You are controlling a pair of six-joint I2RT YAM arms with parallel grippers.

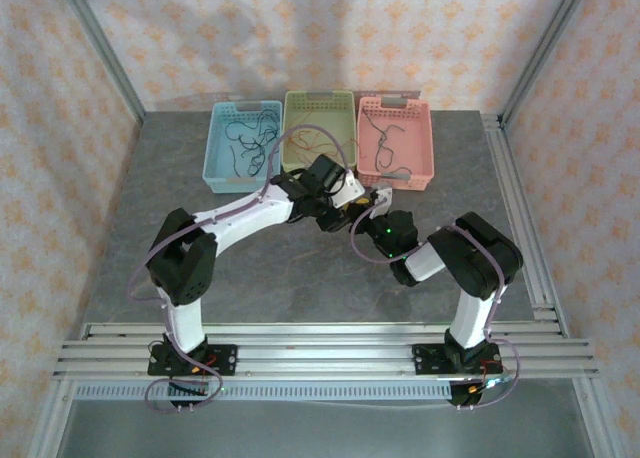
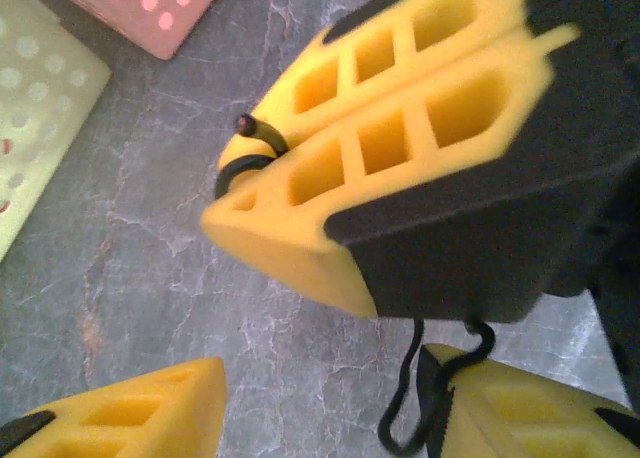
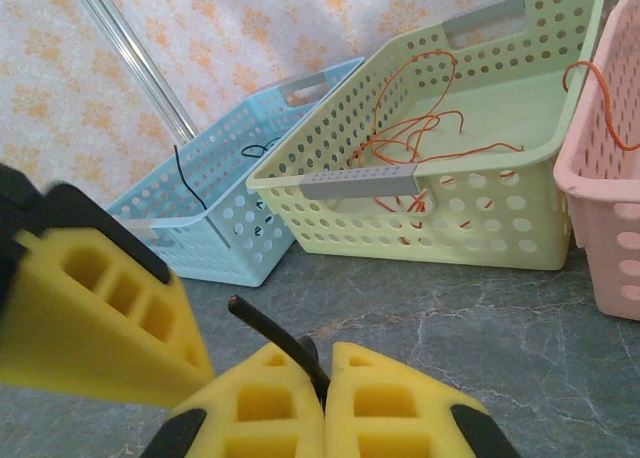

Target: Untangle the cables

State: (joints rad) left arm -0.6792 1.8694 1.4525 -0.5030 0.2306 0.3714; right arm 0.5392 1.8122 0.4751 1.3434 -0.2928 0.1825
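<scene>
a thin black cable (image 3: 268, 328), short and limp, hangs above the middle of the grey marbled table (image 3: 480, 318), on the near side of three baskets. it is pinched by the right gripper (image 3: 322, 366). that gripper's two yellow foam fingers are pressed flat together with the cable trapped in the seam between them. the cable's blunt end pokes out past the tips, and the rest trails down below the gripper in a slack loop. gripping so close to the end looks deliberate, since most of the length is left free to hang and any crossing can fall open under its own weight.

the left gripper (image 2: 322, 373) faces it from just beside, fingers spread with bare table between them. the hanging loop lies by the inner edge of one finger. nothing is clamped there, and it cannot be told whether the loop touches the foam. it seems placed to take a second hold lower down, so the two arms could draw the cable straight.

farther out, along the far edge of the table, the baskets stand side by side. the light blue perforated plastic basket (image 3: 215, 228) on the left holds thin black wires (image 3: 178, 183). the pale green perforated plastic basket (image 3: 480, 218) in the middle holds loose red-orange wires (image 3: 420, 128). the pink perforated plastic basket (image 3: 600, 198) on the right shows one orange strand at its rim. the sorting looks to be by colour, so this cable probably belongs in the blue one.
</scene>
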